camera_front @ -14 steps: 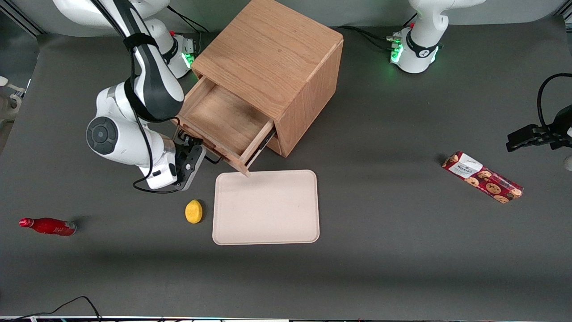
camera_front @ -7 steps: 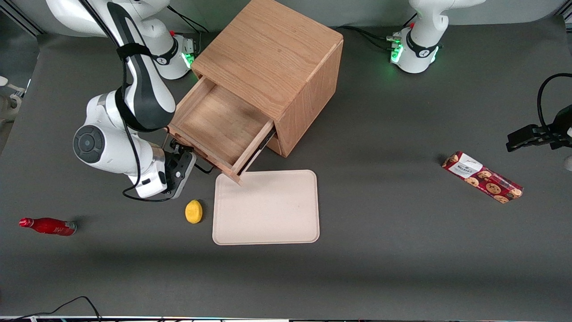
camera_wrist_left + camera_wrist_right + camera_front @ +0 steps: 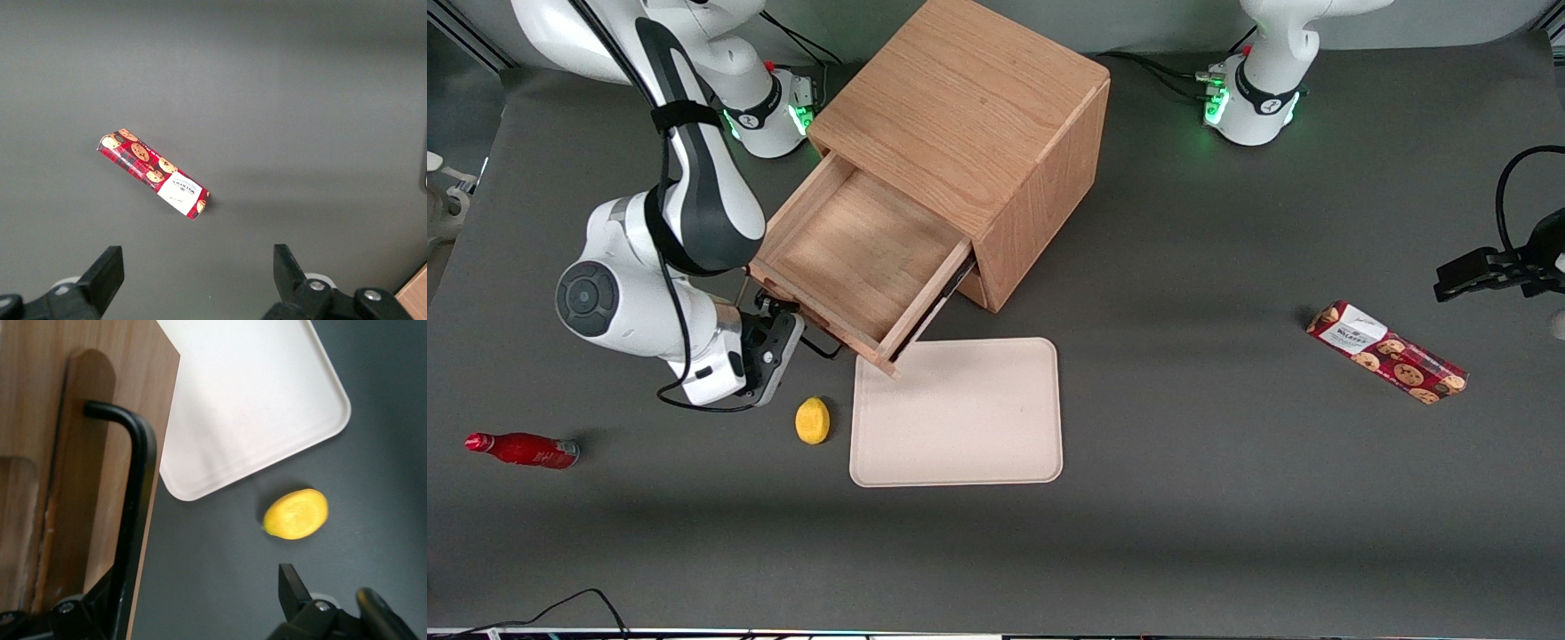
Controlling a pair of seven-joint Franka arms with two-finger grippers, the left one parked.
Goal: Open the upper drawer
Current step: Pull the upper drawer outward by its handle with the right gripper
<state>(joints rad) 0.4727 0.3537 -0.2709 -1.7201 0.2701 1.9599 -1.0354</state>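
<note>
Hooking the handle [image 3: 137, 513] between spread fingers, the gripper [image 3: 778, 322] sits in front of the upper drawer [image 3: 854, 258], whose slide axis runs straight toward it.

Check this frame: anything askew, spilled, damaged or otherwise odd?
Mostly normal. The red bottle lies on its side toward the working arm's end, nothing spilled. The cabinet sits turned at an angle, so the open upper drawer has a corner overhanging the tray. The tool is at the drawer handle.
</note>
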